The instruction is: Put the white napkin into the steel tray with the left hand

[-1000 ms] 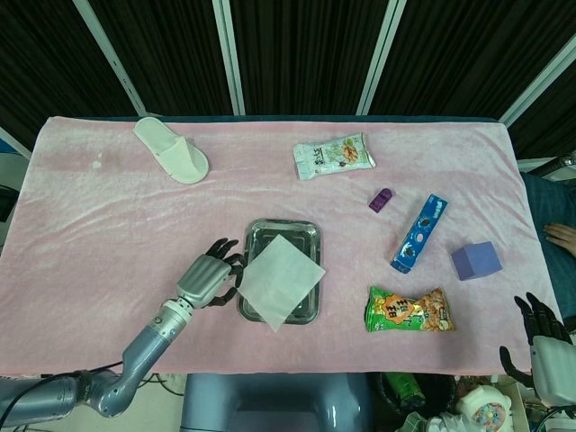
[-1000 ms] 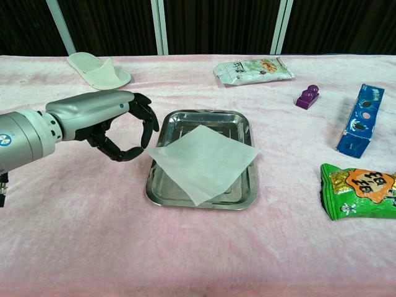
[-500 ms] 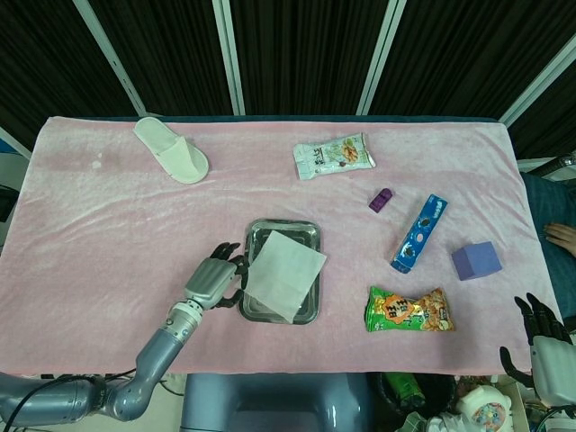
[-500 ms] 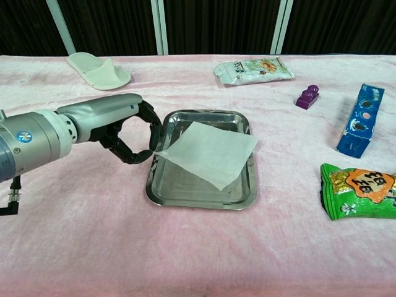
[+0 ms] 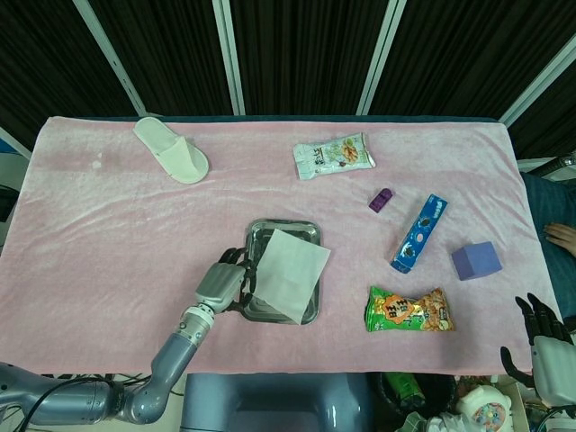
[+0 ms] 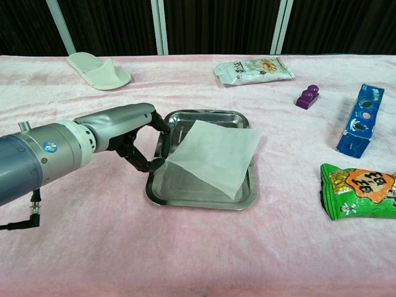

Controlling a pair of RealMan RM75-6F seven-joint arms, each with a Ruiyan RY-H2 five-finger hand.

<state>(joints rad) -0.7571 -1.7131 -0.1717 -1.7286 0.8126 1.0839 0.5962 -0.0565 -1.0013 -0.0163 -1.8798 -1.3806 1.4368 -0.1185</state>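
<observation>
Napkin (image 6: 213, 154) shifted right, fingers (image 6: 148, 162) half-hidden.

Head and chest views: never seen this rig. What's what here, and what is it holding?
It is a two-armed robot with humanlike hands, at a table under a pink cloth. The head view looks down from above; the chest view looks across from lower down. The left hand pinches a white napkin by its edge over a steel tray. The right hand hangs off the table's edge, holding nothing. Also on the cloth: a white slipper, two snack bags, a blue box, a small purple toy and a purple block.
</observation>
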